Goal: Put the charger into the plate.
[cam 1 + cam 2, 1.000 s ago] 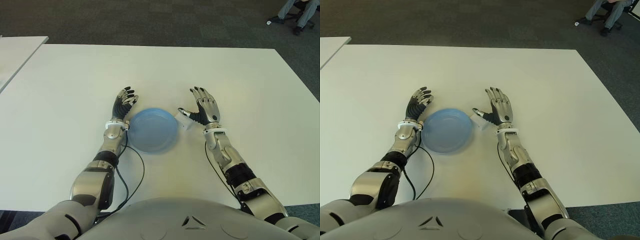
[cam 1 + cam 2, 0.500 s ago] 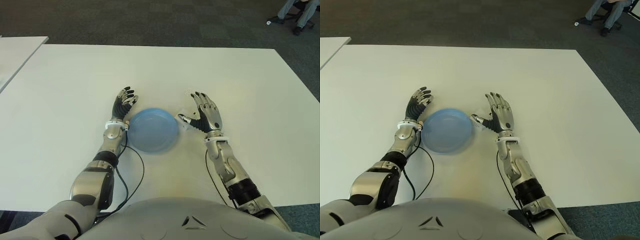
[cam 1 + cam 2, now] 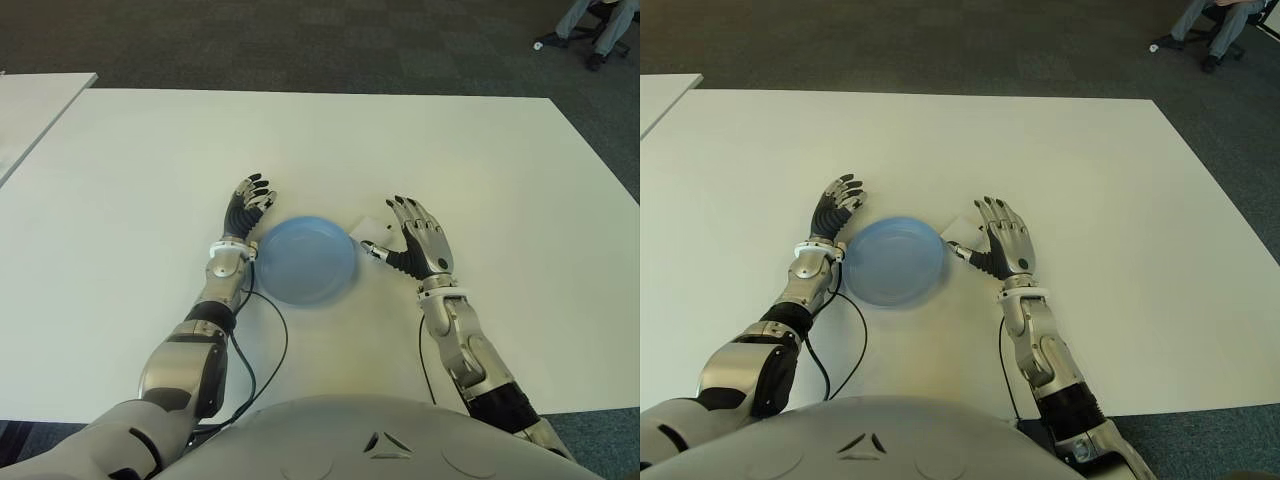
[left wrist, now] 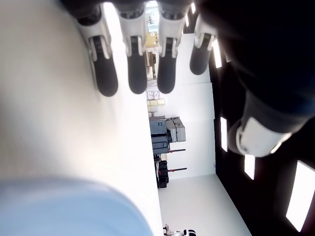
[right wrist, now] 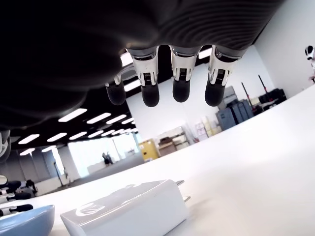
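My right hand (image 3: 420, 243), fingers spread, hovers beside the boxy white charger (image 5: 129, 212); only its wrist view shows the prongs. Round blue plate (image 3: 303, 260) lies adjacent.

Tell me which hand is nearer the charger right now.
The right hand. It hovers open just beside the white charger, which lies on the table right of the blue plate. The left hand shows open on the plate's far side.
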Robot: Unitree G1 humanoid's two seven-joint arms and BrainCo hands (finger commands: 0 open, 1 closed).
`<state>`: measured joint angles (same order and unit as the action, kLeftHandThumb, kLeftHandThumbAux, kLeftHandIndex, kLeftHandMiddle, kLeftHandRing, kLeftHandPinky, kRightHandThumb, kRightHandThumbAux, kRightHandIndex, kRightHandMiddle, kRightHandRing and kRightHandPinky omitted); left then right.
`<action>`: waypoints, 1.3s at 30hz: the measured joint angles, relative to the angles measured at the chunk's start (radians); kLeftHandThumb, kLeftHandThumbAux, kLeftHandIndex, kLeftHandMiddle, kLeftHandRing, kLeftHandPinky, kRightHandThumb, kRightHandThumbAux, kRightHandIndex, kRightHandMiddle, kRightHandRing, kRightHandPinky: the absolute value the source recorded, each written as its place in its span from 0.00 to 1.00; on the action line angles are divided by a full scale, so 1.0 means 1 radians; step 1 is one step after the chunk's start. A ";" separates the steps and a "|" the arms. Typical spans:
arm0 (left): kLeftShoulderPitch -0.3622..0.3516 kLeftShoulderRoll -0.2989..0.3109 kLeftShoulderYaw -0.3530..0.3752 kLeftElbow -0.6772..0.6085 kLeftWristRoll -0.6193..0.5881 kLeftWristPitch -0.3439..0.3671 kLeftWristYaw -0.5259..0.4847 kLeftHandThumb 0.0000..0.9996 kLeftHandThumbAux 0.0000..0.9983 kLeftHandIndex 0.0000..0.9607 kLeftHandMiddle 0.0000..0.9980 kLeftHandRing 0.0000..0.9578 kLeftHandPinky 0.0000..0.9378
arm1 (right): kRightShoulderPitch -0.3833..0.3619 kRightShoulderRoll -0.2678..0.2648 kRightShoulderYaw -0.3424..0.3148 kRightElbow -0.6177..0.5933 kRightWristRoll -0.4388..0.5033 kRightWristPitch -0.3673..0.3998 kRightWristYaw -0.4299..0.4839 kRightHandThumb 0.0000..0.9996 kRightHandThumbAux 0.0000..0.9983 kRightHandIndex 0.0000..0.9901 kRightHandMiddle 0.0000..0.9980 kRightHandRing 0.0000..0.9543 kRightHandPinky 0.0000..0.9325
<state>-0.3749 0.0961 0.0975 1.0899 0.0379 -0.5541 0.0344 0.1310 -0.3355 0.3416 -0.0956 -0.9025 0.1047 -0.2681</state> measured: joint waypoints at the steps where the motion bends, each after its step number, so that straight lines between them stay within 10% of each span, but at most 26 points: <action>1: -0.001 0.002 0.000 0.002 0.000 0.000 0.000 0.00 0.63 0.18 0.24 0.26 0.29 | 0.010 -0.001 -0.002 -0.007 0.000 0.000 0.003 0.23 0.28 0.00 0.00 0.00 0.00; 39: -0.003 0.010 -0.002 0.014 0.001 -0.011 -0.006 0.00 0.64 0.17 0.23 0.26 0.29 | 0.015 0.046 -0.017 0.079 0.006 -0.003 0.000 0.25 0.27 0.00 0.00 0.00 0.01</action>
<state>-0.3774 0.1057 0.0955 1.1043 0.0388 -0.5652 0.0286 0.1461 -0.2899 0.3244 -0.0166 -0.8965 0.1021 -0.2681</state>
